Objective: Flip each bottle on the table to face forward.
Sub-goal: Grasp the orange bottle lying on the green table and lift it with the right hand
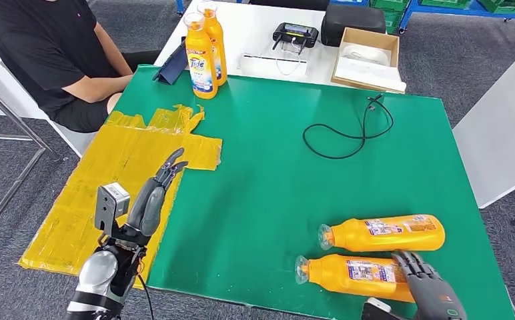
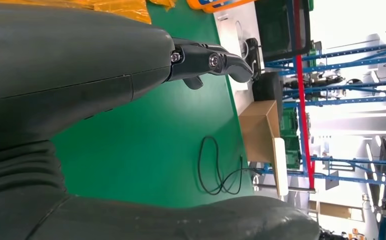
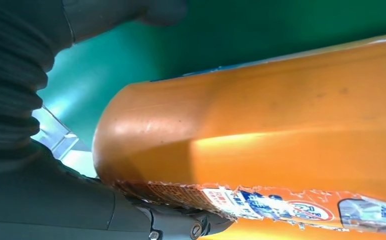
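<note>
Nearest the front edge of the green table (image 1: pixel 275 193), the right hand (image 1: pixel 423 275) gripped a lying orange plastic bottle (image 1: pixel 355 275), its label unreadable. Another lay beside (image 1: pixel 383 234). Two upright "Tide" bottles (image 1: pixel 201 60) stood at the far edge. Left hand (image 1: pixel 155 197) hovered, fingers extended, empty.

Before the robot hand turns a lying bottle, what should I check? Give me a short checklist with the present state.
1. Right robot hand is at the nearer lying bottle: ok.
2. Firm hold on it: cannot tell.
3. Farther lying bottle lies apart from the nearer one: ok.
4. Left robot hand holds nothing, over the yellow sheet: ok.
5. Black cable is away from both lying bottles: ok.
</note>
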Available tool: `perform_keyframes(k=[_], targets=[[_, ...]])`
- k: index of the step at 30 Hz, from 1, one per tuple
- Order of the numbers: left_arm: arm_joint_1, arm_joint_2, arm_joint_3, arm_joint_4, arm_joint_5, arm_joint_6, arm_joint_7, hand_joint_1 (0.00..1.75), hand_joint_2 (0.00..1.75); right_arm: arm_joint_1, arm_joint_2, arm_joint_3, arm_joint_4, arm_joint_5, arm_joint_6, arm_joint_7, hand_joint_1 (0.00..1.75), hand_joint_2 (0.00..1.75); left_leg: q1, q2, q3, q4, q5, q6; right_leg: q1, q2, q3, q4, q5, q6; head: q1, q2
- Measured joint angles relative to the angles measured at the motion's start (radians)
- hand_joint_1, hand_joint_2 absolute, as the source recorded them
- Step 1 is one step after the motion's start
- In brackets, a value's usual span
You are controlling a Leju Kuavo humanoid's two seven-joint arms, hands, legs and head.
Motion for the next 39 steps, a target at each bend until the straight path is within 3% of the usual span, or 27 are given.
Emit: perform_keyframes(k=[2,12,24,29,33,36,39], targets=[[-0.008,0.000,-0.003,0.007,0.000,-0.001,0.000,0.00,0.00,-0.009,-0.015,0.035,0.014,-0.011,0.000,0.018,1.73,1.75,0.000,0.000,0.001,0.000,0.000,0.000,0.000,0.000,0.000,0.000,0.000,0.000,0.000,0.000],[-0.070,0.000,-0.041,0.046,0.028,0.008,0.031,0.00,0.00,-0.111,-0.106,0.280,0.106,-0.110,-0.080,0.154,1.73,1.75,0.002,0.010,0.027,0.000,-0.012,0.000,0.001,0.007,0.012,-0.002,-0.005,-0.002,0.001,0.000],[-0.110,0.000,-0.068,0.078,0.053,0.008,0.046,0.00,0.00,-0.197,-0.201,0.473,0.133,-0.215,-0.136,0.221,1.75,1.75,0.007,0.020,0.050,0.000,-0.022,-0.003,0.006,0.018,0.032,-0.004,-0.010,-0.006,0.001,0.000],[-0.103,0.001,-0.069,0.084,0.061,0.010,0.036,0.00,0.00,-0.183,-0.216,0.517,0.132,-0.332,-0.281,0.192,1.75,1.75,0.009,0.020,0.049,0.000,-0.023,-0.004,0.008,0.018,0.039,-0.005,-0.010,-0.007,0.001,0.000],[-0.051,0.001,-0.057,0.046,0.060,0.017,0.039,0.00,0.00,-0.125,-0.139,0.477,0.088,-0.464,-0.349,0.092,1.75,1.75,0.010,0.018,0.044,0.000,-0.021,-0.004,0.009,0.017,0.041,-0.004,-0.010,-0.007,0.000,0.000],[-0.004,0.000,-0.043,0.000,0.050,0.015,0.051,0.00,0.00,-0.063,0.013,0.355,0.016,-0.605,-0.282,-0.038,1.75,1.75,0.011,0.012,0.037,0.000,-0.019,-0.006,0.010,0.013,0.036,-0.003,-0.011,-0.007,0.000,0.000],[0.032,-0.005,-0.035,-0.037,0.036,0.005,0.060,0.00,0.00,-0.036,0.190,0.205,-0.067,-0.659,-0.176,-0.090,1.75,1.75,0.011,0.011,0.030,0.000,-0.017,-0.008,0.010,0.012,0.027,-0.001,-0.011,-0.008,0.000,0.000]])
